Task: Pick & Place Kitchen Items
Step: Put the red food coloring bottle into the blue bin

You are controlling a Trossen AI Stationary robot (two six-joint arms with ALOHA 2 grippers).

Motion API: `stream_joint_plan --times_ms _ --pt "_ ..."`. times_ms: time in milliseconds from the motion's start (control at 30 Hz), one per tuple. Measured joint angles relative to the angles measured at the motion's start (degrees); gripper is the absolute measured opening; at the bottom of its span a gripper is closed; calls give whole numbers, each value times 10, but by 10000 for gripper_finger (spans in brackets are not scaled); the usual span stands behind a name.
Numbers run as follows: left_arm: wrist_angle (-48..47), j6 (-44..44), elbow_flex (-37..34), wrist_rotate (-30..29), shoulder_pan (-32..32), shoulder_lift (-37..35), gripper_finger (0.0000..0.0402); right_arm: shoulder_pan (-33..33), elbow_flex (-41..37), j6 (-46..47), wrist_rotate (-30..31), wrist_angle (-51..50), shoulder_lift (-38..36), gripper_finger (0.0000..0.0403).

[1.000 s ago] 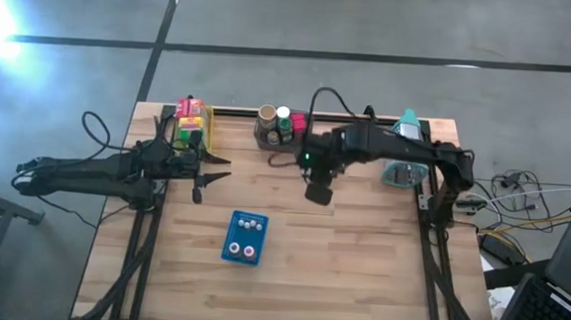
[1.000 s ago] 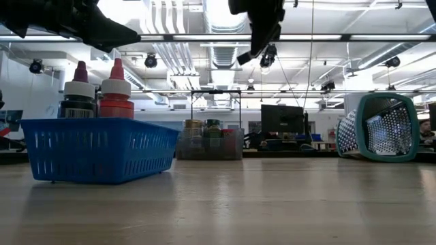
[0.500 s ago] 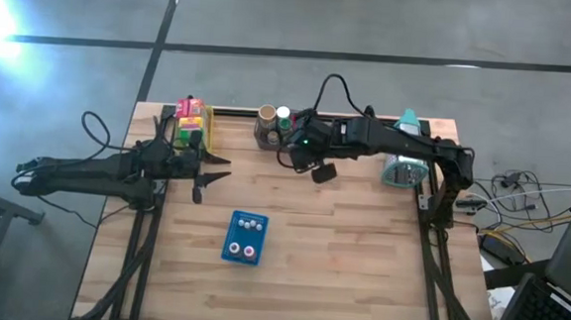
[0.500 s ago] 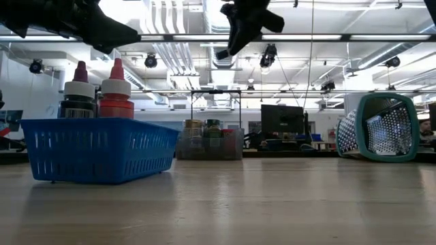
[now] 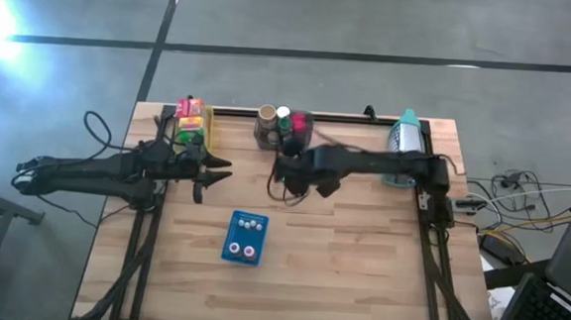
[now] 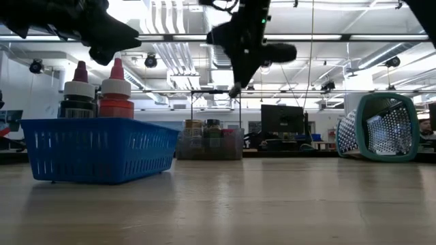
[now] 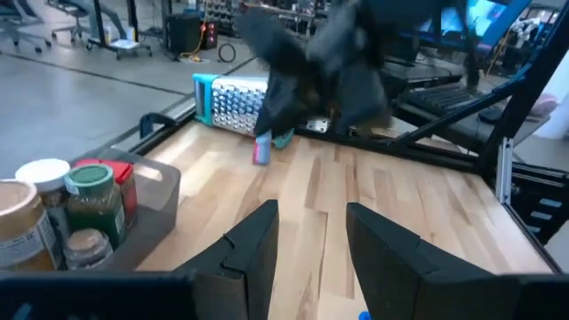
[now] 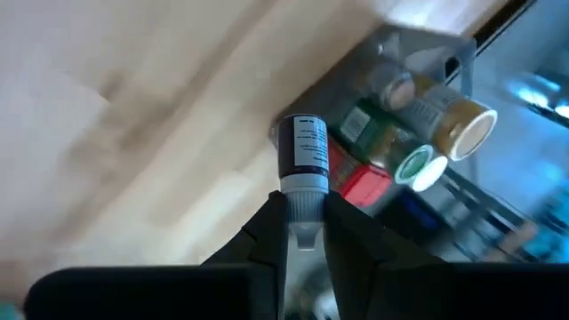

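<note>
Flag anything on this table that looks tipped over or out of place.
The teal box grater lies on its side at the table's far right edge, its open mouth facing sideways. The blue tray and its bottles stand upright. Nothing looks spilled.

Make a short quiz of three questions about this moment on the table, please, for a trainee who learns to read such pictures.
1. True or false: the right gripper is shut on a small bottle.
2. Where do the jars stand? A) in the blue basket B) in the clear bin at the table's far edge C) in the teal box grater.
3. Fill in: the blue basket holds ____ bottles with pointed caps.

Key: 1 true; the bottle's cap sits between the fingers in the right wrist view. 2 B. 3 two. The left gripper waits near the yellow and red boxes.
</note>
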Motion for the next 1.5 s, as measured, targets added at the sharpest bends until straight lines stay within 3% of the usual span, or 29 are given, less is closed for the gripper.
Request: stream_joint_plan --times_ms 200,400,867,1233,1500 --pt "-4 -5 0 1 0 3 140 24 1 -24 126 -2 63 42" --pt "-13 -18 0 4 0 3 140 42 1 -128 170 55 112 47" --pt "-24 -26 0 5 0 3 140 69 11 -237 213 95 202 43" --pt "-44 -26 0 5 0 13 140 73 53 -279 208 99 261 50" --pt "-44 -18 0 5 0 31 140 79 65 -302 192 100 264 53"
